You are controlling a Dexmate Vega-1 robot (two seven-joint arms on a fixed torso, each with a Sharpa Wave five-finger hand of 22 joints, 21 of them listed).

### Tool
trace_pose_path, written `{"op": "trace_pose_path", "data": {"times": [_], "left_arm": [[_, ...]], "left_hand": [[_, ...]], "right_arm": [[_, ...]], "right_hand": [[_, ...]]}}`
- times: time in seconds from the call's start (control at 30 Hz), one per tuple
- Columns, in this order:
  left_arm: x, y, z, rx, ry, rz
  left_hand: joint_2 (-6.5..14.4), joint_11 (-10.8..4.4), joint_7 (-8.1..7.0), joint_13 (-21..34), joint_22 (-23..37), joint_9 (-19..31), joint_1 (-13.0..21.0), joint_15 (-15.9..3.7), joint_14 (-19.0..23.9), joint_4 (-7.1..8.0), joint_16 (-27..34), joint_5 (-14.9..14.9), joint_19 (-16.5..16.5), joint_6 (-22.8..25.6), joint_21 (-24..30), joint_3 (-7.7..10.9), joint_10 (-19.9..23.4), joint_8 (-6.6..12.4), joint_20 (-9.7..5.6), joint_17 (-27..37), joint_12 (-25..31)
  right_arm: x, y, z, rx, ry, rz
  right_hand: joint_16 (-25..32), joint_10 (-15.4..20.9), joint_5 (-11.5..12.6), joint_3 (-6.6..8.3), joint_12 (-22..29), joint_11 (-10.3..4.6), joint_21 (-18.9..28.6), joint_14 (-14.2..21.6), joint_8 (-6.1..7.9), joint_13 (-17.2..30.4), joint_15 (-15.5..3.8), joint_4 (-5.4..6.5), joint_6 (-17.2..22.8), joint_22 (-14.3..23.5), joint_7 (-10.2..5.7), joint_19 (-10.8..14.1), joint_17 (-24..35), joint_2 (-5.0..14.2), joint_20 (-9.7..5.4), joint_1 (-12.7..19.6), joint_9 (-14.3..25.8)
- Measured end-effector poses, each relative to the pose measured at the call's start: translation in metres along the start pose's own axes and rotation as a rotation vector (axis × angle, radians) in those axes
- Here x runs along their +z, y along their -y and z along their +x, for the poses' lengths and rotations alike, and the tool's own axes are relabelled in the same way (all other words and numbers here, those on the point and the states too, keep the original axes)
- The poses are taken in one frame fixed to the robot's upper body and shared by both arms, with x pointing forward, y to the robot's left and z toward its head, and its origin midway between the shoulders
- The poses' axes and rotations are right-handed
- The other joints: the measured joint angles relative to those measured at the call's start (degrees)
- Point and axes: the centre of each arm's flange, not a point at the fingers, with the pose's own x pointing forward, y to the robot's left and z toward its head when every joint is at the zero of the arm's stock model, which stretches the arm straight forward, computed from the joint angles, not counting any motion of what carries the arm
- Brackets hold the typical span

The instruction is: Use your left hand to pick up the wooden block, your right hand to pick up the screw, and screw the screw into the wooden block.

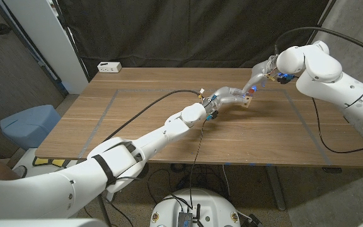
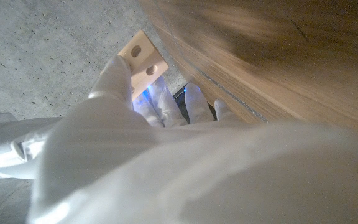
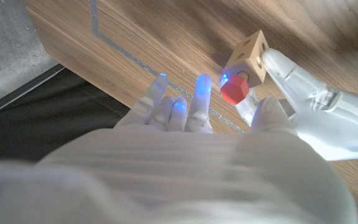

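My left hand [image 1: 230, 98] reaches over the table's middle and grips a small wooden block [image 1: 249, 99] above the tabletop. In the left wrist view the wooden block [image 2: 143, 60] shows two round holes and sits at the fingertips of the left hand [image 2: 135, 124]. My right hand [image 1: 261, 79] comes in from the right and meets the block. In the right wrist view the red-headed screw [image 3: 235, 91] is pressed against one face of the wooden block [image 3: 248, 57], between the open thumb and fingers of my right hand [image 3: 185, 124]. The left hand's fingers [image 3: 300, 84] hold the block's other side.
A white power box [image 1: 109, 66] lies at the wooden table's [image 1: 137, 120] far left corner. Blue tape lines [image 1: 103, 113] mark the tabletop. A black cable [image 1: 150, 106] runs along my left arm. A blue seat [image 1: 27, 123] stands left of the table.
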Motion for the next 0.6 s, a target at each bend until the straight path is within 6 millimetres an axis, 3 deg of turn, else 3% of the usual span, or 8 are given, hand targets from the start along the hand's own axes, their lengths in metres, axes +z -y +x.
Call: {"op": "trace_pose_path", "data": {"times": [0.23,0.53,0.6], "left_arm": [[0.000,0.000,0.000,-0.001,0.001,0.001],[0.002,0.001,0.001,-0.003,0.005,0.004],[0.002,0.001,0.001,-0.003,0.006,0.004]], "left_hand": [[0.00,-0.01,0.00,0.00,0.00,0.21,0.00,0.00,0.00,0.00,0.00,0.00,0.00,0.00,0.00,0.00,-0.01,-0.06,0.00,0.00,0.00],[0.00,-0.01,0.00,0.00,0.00,0.19,0.00,0.00,0.00,0.00,0.00,-0.02,0.00,0.00,0.00,0.00,-0.01,0.03,0.00,0.00,0.00],[0.00,-0.01,0.00,0.00,0.00,0.18,0.00,0.00,0.00,0.00,0.00,-0.03,0.00,0.00,0.00,0.00,-0.01,0.03,0.00,0.00,0.00]], "right_arm": [[-0.001,0.001,-0.006,0.005,0.029,0.003],[-0.003,0.004,-0.013,-0.006,0.044,-0.005],[-0.003,0.004,-0.013,-0.007,0.048,-0.008]], "right_hand": [[-0.09,-2.76,0.23,0.64,0.00,-0.20,0.00,-1.44,-1.48,0.00,0.22,-1.57,-2.35,0.00,-0.73,-1.16,-0.01,-0.34,0.53,2.03,0.01],[-0.09,-5.52,0.23,1.99,0.00,-2.34,0.00,-3.37,-2.67,-0.01,-0.73,-3.81,-3.92,-0.13,-1.97,-2.44,-0.27,-0.42,1.81,6.15,0.28],[-0.09,-6.12,0.23,2.32,0.00,-2.96,0.00,-3.59,-2.81,-0.01,-0.94,-4.13,-4.02,-0.14,-2.93,-2.44,-0.27,-0.57,1.81,7.39,0.28]]}}
